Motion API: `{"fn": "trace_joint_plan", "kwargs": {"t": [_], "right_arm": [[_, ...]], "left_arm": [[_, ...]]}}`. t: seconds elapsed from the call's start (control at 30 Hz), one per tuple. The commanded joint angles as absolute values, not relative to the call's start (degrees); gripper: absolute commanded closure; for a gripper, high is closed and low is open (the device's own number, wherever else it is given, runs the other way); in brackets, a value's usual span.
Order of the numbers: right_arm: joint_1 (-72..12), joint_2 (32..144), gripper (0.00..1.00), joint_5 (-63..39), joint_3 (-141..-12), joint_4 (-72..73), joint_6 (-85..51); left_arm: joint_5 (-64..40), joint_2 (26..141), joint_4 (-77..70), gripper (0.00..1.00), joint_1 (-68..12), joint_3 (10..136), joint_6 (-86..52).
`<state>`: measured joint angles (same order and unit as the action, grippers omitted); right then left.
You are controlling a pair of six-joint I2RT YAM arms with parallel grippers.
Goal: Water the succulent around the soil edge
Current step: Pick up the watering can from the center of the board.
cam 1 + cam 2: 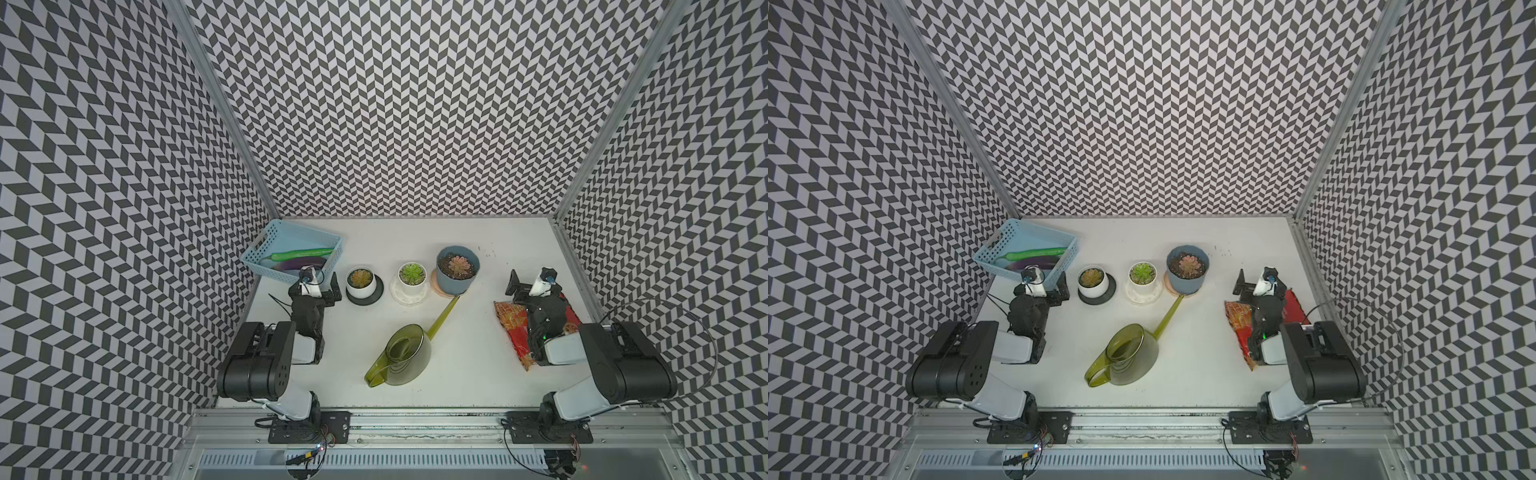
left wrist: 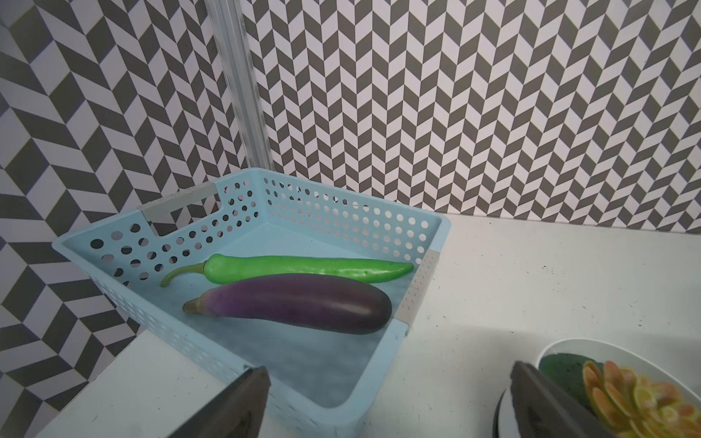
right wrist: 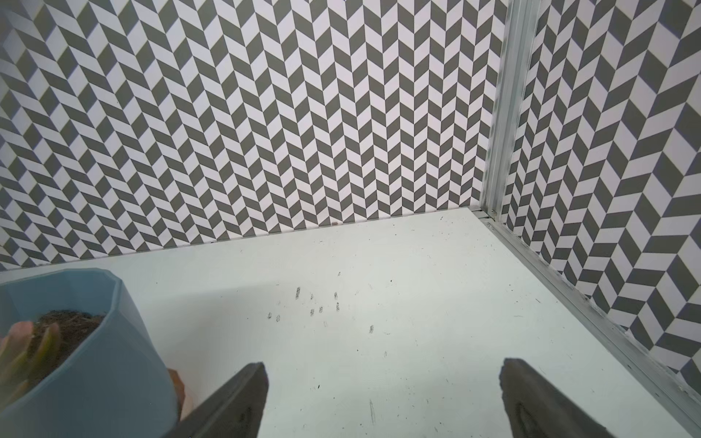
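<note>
Can [image 1: 405, 357] noted upright at mid-desk [image 1: 469, 374], well apart from both arms. It appears part-filled, and its spout [image 1: 442, 316] tip reaches the blue pot [image 1: 457, 282]. Left to right: left jaws spread wide, empty, by the basket [image 1: 266, 249]; three succulents [image 1: 412, 273] in a row, target not identifiable; right jaws spread wide, empty, above a red packet [image 1: 509, 320]. Can judged stiff, smooth plastic, spout-heavy, and slosh is expected. Looped handle [image 1: 376, 374] advised as hold.
</note>
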<state>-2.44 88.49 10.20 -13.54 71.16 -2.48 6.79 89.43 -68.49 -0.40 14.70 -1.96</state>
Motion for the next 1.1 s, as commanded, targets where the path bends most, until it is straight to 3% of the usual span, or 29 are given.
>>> {"fn": "trace_joint_plan", "kwargs": {"t": [0.0, 0.67, 0.8, 1.07], "right_arm": [[-2.6, 87.7, 0.01, 10.2, -14.0, 72.8, -2.0], [-2.6, 86.0, 0.01, 11.9, -13.8, 74.8, -2.3], [-2.6, 76.4, 0.01, 16.0, -18.3, 55.6, -4.0], [-3.4, 64.2, 0.01, 23.9, -24.0, 32.0, -13.0]], "left_arm": [[7.2, 88.5, -69.2, 0.0, -0.8, 15.5, -1.4], [3.7, 87.2, -65.7, 0.0, -0.6, 17.1, -0.2], [4.3, 82.4, -54.2, 0.0, -0.8, 21.7, -0.2], [2.9, 65.6, -37.6, 0.0, -3.7, 23.6, -8.4]]}}
